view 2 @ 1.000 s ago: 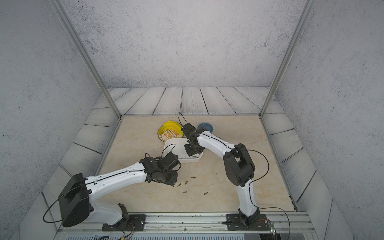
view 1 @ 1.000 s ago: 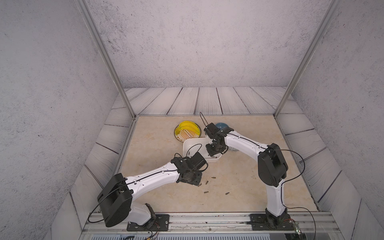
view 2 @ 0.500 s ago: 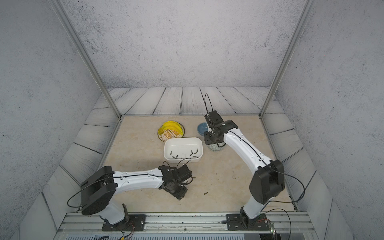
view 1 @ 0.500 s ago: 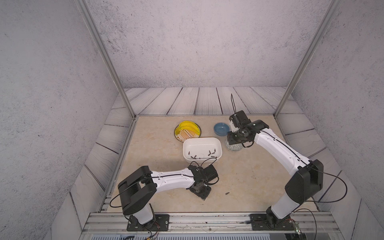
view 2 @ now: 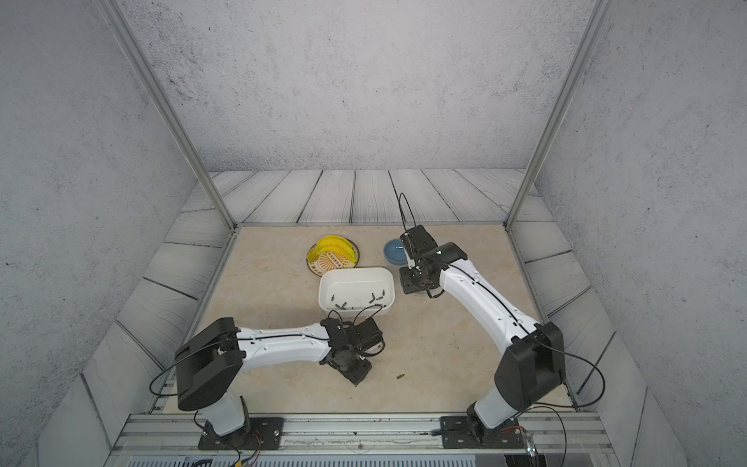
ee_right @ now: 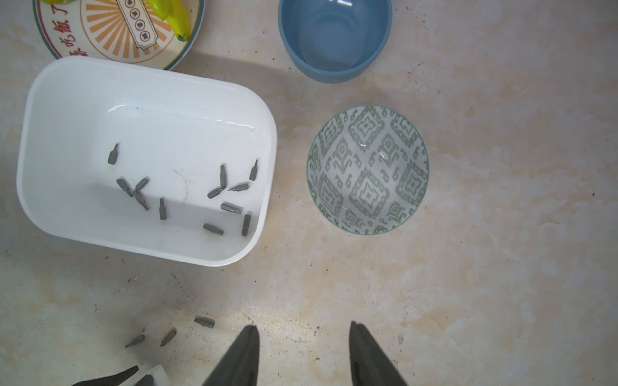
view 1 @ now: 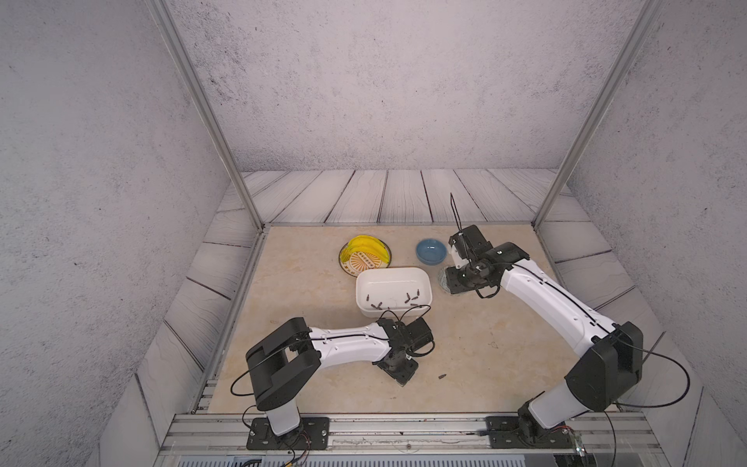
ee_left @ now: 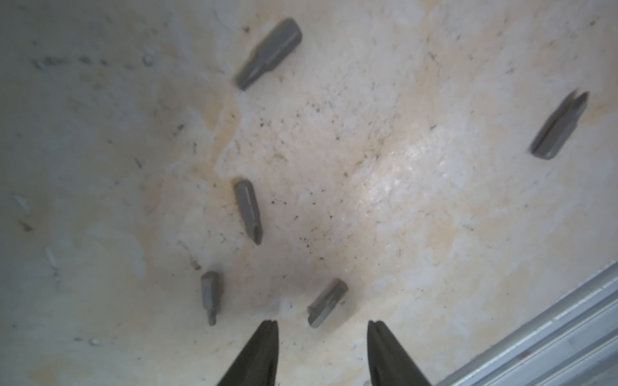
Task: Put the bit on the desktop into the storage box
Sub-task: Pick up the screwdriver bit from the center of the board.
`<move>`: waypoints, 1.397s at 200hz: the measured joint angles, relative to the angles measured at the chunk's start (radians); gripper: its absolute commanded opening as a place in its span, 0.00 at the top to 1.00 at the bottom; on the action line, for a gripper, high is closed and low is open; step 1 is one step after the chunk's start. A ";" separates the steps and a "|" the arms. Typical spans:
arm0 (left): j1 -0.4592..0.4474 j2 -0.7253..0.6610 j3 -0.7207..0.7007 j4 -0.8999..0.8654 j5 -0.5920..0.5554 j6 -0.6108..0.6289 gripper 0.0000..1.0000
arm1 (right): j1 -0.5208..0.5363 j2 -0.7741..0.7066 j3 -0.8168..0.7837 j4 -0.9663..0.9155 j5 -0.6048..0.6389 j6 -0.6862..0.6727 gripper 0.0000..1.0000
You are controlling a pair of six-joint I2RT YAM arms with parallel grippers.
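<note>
bits [ee_right: 162, 209] are split between two places on the beige marbled desk [view 1: 505, 331]: some loose, the rest in the storage box [view 1: 384, 283]. left gripper [ee_left: 322, 329] hangs low over the desk, on the near side of the box, jaws moderately apart and holding nothing. one loose bit [ee_left: 327, 302] lies just ahead of the gap between its fingers, untouched. right gripper [ee_right: 302, 329] hangs over the desk near the patterned bowl [ee_right: 368, 170], jaws likewise moderately apart and gripping nothing. storage box sits mid-desk, white and upright, with about a dozen bits scattered flat on its floor. printed plate [view 1: 366, 256] carrying yellow bananas sits just behind the box; whether they touch i cannot tell. blue bowl [view 1: 431, 251] stands apart, behind the patterned bowl. five loose bits show in the left wrist view, well spread on the desk. in both top views a single bit [view 1: 442, 376] lies to the right of the left gripper, toward the front rail [view 1: 404, 420].
</note>
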 measured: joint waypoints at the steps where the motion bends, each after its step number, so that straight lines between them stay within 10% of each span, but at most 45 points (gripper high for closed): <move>1: 0.000 0.001 0.000 0.000 0.000 0.001 0.52 | 0.000 0.000 0.000 0.000 0.000 0.000 0.52; 279: -0.028 0.115 0.100 -0.102 -0.054 0.032 0.77 | -0.011 -0.144 -0.133 0.010 0.003 0.026 0.52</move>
